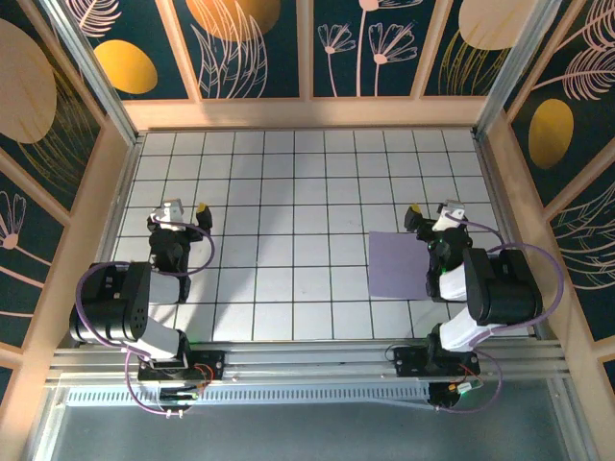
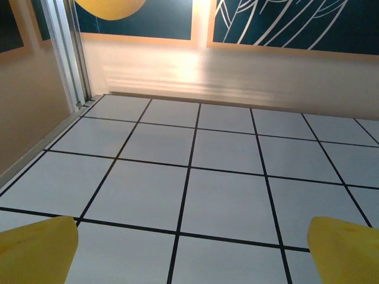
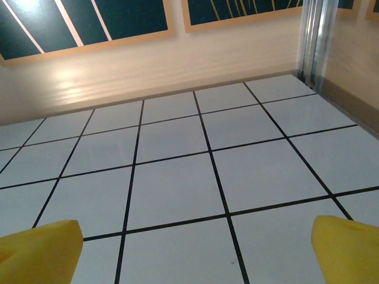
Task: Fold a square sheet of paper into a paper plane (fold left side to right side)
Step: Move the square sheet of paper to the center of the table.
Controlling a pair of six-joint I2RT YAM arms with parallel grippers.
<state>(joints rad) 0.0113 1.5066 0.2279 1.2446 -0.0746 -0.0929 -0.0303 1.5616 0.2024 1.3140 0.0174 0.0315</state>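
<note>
The square sheet of paper (image 1: 397, 264) is pale lavender and lies flat on the tiled floor at the right, with no fold showing. Its right edge is hidden under the right arm. A paper plane is out of view. My right gripper (image 1: 432, 210) hangs open just beyond the sheet's far right corner; in the right wrist view its yellow fingertips (image 3: 41, 251) stand wide apart over bare tiles (image 3: 177, 189). My left gripper (image 1: 183, 207) is open far to the left of the sheet, its yellow fingertips (image 2: 35, 248) spread with nothing between them.
The white tiled floor (image 1: 288, 192) is boxed in by wooden walls (image 1: 307, 113) at the back and on both sides. Aluminium posts (image 2: 68, 53) stand in the back corners. The arm bases sit on a rail (image 1: 307, 365) at the near edge.
</note>
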